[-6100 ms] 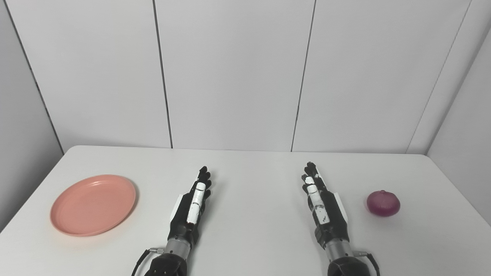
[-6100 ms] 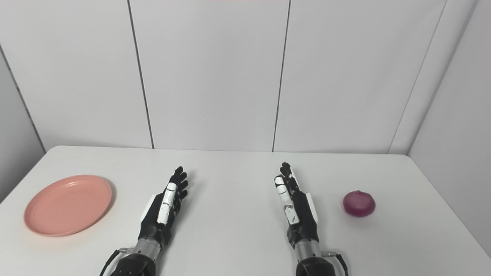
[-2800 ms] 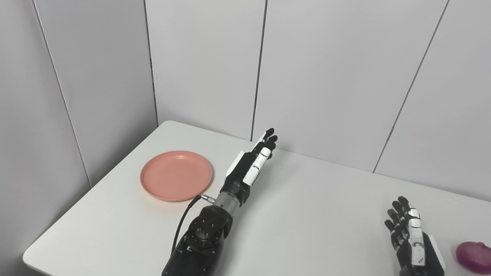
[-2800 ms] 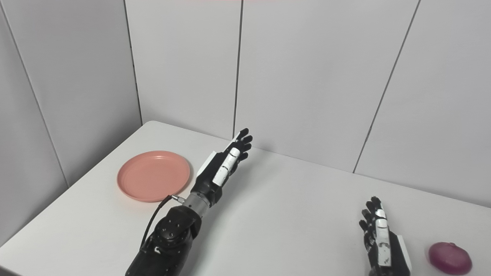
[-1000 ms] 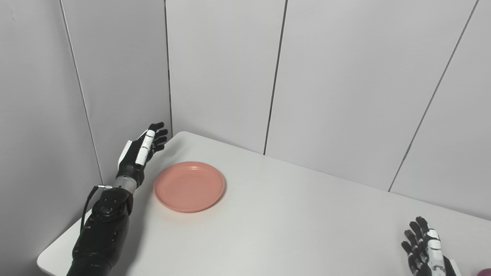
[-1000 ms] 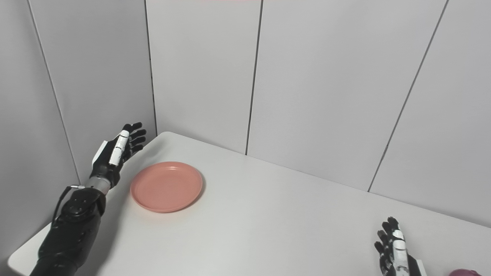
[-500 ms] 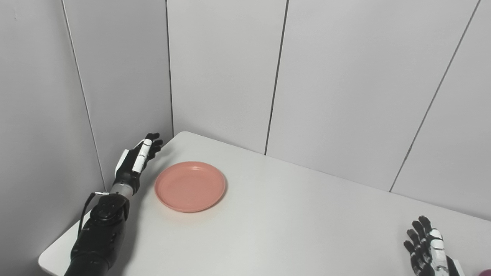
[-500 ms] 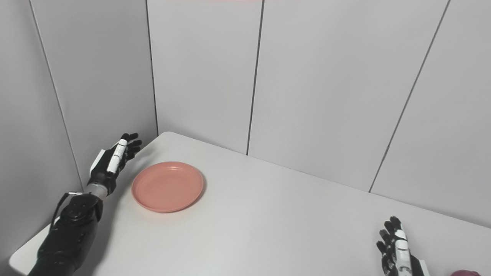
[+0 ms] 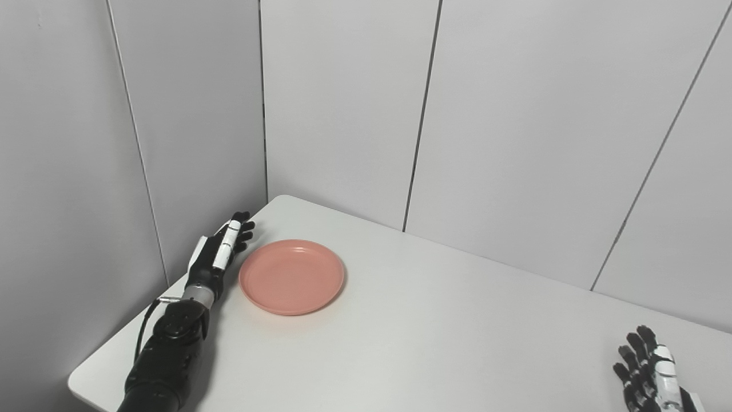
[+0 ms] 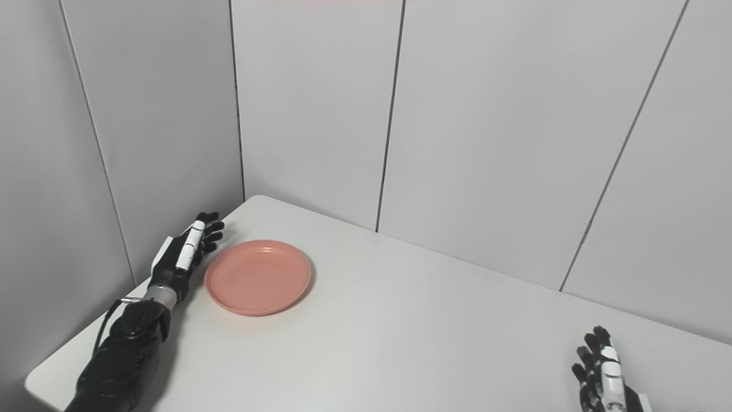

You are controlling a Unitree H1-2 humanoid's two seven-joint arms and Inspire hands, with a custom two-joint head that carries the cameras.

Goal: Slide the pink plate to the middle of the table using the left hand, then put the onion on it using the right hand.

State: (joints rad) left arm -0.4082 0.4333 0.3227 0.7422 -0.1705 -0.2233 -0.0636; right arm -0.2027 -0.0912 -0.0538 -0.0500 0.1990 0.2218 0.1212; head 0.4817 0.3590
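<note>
One pink plate (image 9: 291,276) lies bare on the table (image 9: 434,337). Just beside its left rim, the left hand (image 9: 219,252) is spread, holding nothing. Right hand (image 10: 605,377): fingers apart.

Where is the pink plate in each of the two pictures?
Left eye view: the pink plate lies left of the middle, on the white table.
Right eye view: it lies further toward the left edge.
Shared landmark: the left hand, open, just left of the plate in both.
</note>
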